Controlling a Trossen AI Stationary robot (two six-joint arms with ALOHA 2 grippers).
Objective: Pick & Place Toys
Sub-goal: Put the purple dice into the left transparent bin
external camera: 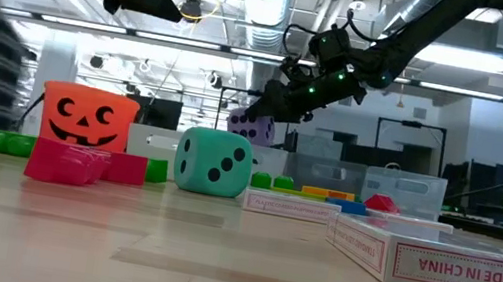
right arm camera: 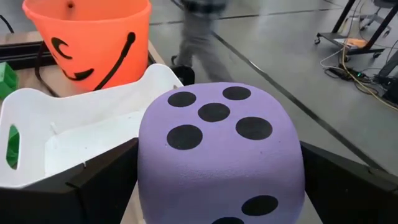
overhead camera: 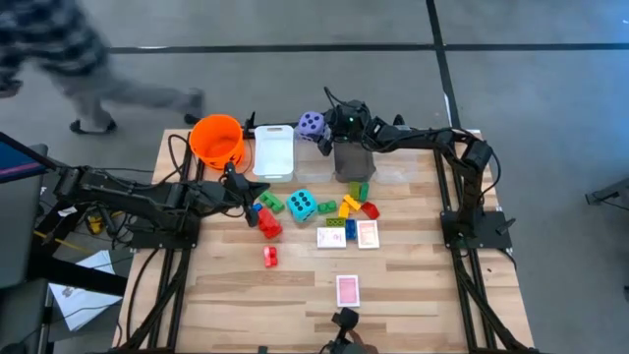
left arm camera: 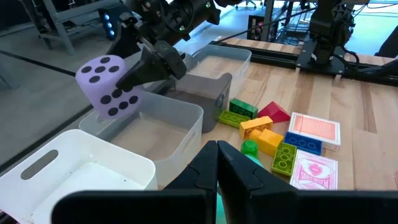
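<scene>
My right gripper [overhead camera: 320,128] is wide open around the purple dotted die [overhead camera: 310,124], holding it in the air over the bins at the table's far edge. The teal die [overhead camera: 301,205] rests on the table's middle among red [overhead camera: 267,224], green [overhead camera: 271,203] and yellow bricks [overhead camera: 349,206]. Pink-backed cards [overhead camera: 367,234] lie nearer the front, one alone [overhead camera: 345,290]. Left of the teal die my left gripper [overhead camera: 241,192] hovers, shut and holding nothing. My right gripper pinches the purple die by two opposite side faces [right arm camera: 146,180], one finger [right arm camera: 93,186] on each. The fingers come from the table's right, slanting a little downward. The die [left arm camera: 106,87] is lifted clear, its five-dot face up, above the bins' rims.
An orange pumpkin bucket [overhead camera: 217,140] stands at the far left. Beside it sit a white bin [overhead camera: 274,152], a grey bin [overhead camera: 352,159] and a clear bin [overhead camera: 398,169] in a row. A person walks on the floor beyond the table [overhead camera: 59,59].
</scene>
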